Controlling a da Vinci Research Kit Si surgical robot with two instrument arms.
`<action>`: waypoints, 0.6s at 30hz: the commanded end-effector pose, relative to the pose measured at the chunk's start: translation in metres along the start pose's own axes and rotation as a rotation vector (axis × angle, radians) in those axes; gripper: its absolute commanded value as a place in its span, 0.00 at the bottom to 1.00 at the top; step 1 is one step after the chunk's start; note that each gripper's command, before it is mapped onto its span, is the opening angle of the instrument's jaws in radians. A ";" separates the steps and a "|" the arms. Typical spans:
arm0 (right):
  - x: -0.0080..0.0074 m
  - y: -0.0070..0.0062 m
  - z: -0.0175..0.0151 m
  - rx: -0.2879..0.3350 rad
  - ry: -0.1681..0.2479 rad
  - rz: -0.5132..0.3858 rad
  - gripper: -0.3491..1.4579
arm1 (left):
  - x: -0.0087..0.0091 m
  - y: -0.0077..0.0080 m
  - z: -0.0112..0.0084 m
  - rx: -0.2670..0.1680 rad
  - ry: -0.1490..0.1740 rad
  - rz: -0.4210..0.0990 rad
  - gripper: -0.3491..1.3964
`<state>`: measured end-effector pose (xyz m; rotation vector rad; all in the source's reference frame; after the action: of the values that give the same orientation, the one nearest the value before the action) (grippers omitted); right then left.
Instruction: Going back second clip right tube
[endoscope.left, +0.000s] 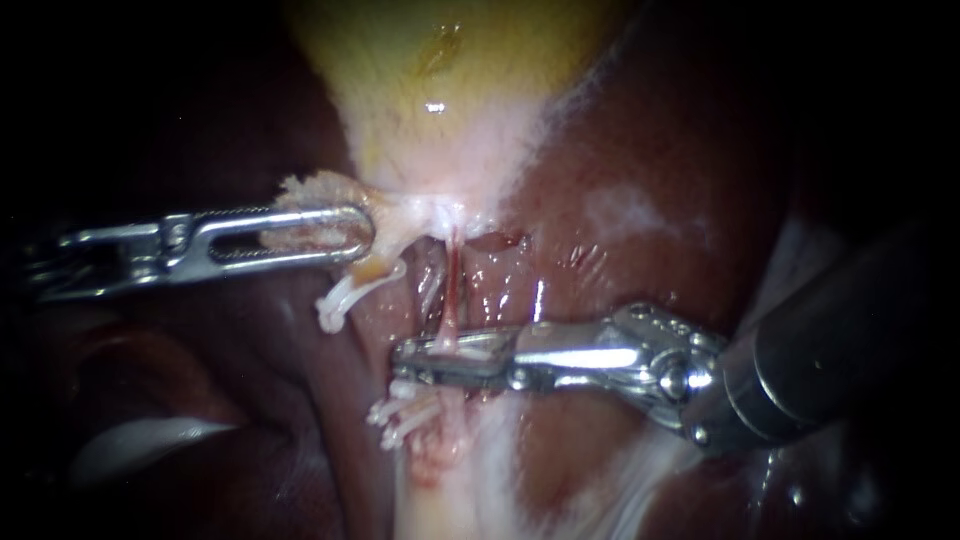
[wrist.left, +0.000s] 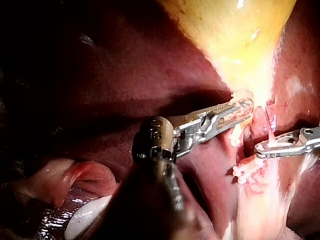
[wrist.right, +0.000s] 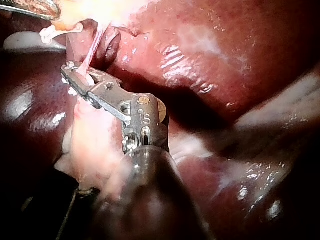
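Left instrument (endoscope.left: 362, 236), right instrument (endoscope.left: 402, 362): polished metal. Liver (endoscope.left: 640, 150) wet, glossy; gallbladder (endoscope.left: 450, 90) smooth.

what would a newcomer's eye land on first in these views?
The yellow gallbladder at the top centre, against dark red liver. Below it, the right instrument meets a thin red tube mid-view, with white clips just beneath. The left instrument has its jaws shut on pale tissue at the gallbladder's neck.

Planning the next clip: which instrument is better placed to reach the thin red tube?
Probably right: the right instrument reaches the thin red tube, while the left instrument has its jaws shut on pale tissue.
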<state>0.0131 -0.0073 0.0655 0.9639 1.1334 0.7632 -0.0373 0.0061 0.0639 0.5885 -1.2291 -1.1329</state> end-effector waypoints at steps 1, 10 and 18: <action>0.0000 -0.0001 0.0000 0.001 -0.001 0.000 0.00 | 0.0000 0.0000 0.0000 -0.001 0.000 0.000 0.00; -0.0001 -0.0002 -0.0002 0.005 0.000 -0.001 0.00 | 0.0001 0.0000 0.0000 -0.001 0.000 0.000 0.00; -0.0001 -0.0002 -0.0003 0.005 -0.002 0.005 0.00 | 0.0001 0.0000 0.0000 -0.001 -0.001 0.000 0.00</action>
<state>0.0128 -0.0074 0.0653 0.9708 1.1319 0.7613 -0.0373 0.0061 0.0639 0.5872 -1.2291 -1.1333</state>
